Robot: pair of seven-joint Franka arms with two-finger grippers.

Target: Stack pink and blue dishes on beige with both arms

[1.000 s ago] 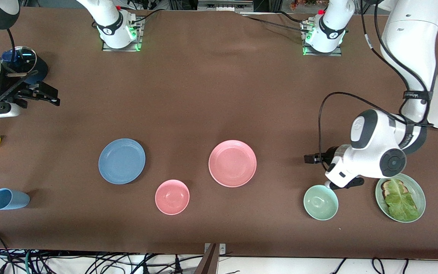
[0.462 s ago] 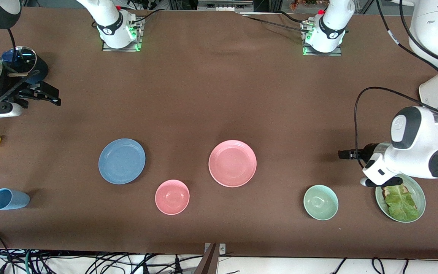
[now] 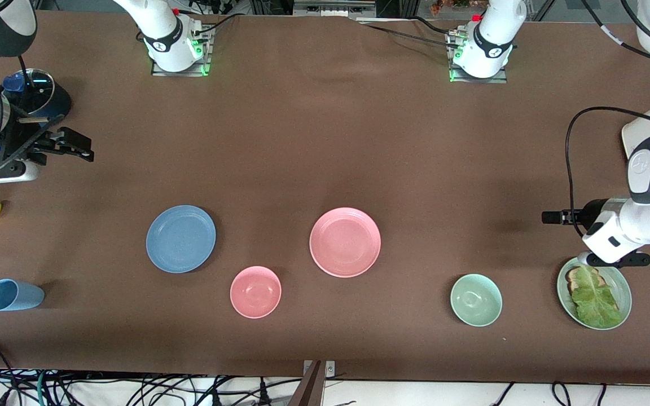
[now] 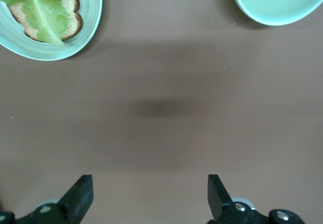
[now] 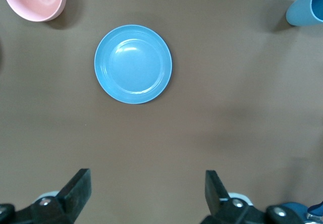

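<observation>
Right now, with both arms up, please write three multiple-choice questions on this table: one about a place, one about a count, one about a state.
1. What lies nearer to the front camera than the pink plate, between it and the blue plate?
A. lemon
B. pink bowl
C. green bowl

2. How many flat plates carry no food?
A. two
B. three
C. four

3. How is the left gripper?
A. shut on a plate
B. open and empty
C. shut on the cup

Answers:
1 B: the pink bowl sits lower in the front view, between the two plates.
2 A: only the pink and blue plates are bare; the green plate holds toast and lettuce, and no beige plate shows.
3 B: its wrist view shows fingers apart over bare table. The right gripper is open too.
</observation>
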